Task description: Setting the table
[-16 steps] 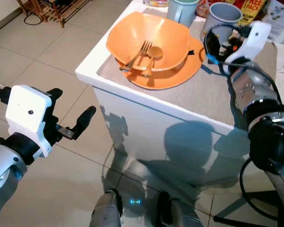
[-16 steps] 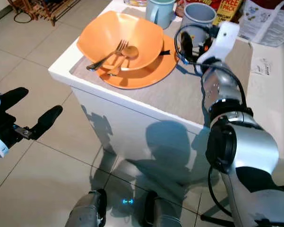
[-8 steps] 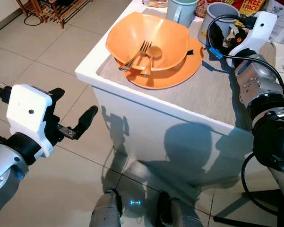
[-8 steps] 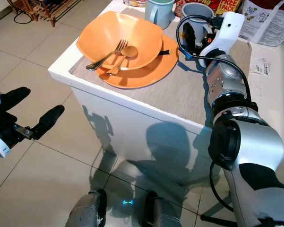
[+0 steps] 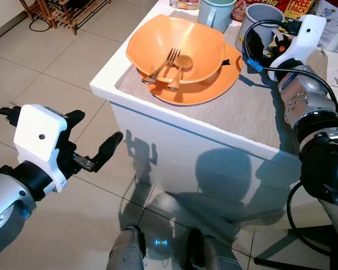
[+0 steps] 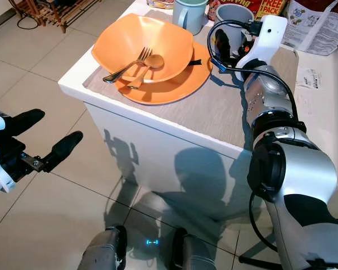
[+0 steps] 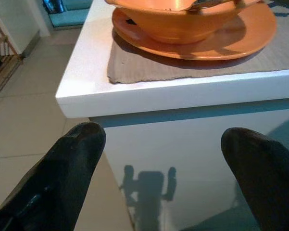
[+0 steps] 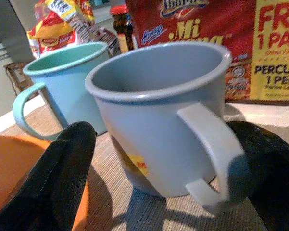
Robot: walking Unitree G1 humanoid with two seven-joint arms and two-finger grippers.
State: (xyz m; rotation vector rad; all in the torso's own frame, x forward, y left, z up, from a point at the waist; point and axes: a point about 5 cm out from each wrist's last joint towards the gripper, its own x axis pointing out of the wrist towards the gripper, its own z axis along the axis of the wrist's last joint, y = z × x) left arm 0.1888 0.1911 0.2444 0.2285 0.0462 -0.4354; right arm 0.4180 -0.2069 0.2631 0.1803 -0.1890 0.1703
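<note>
Left gripper point(image 5: 95, 151): nearest the robot, low beside the white table's point(image 5: 157, 121) corner, over the tiled floor point(image 5: 56, 62); its 2 black fingers spread wide, holding nothing.
Placemat point(image 5: 236, 107): beige, lying on the tabletop under the dishes.
Orange plate point(image 5: 213, 90): on the placemat near the table's front corner.
Orange bowl point(image 5: 197, 42): stacked on the plate.
Fork point(image 5: 160, 66): inside the bowl, beside 1 spoon point(image 5: 179, 68).
Right gripper point(image 8: 154, 163): reached over the tabletop to the grey mug point(image 8: 149, 115); fingers wide apart, 1 on either side of the mug, with its handle toward the camera; contact cannot be told.
Green mug point(image 8: 67, 86): just beside the grey one, farther along the table.
Snack packets point(image 8: 221, 43): red and yellow, at the back behind both mugs.
</note>
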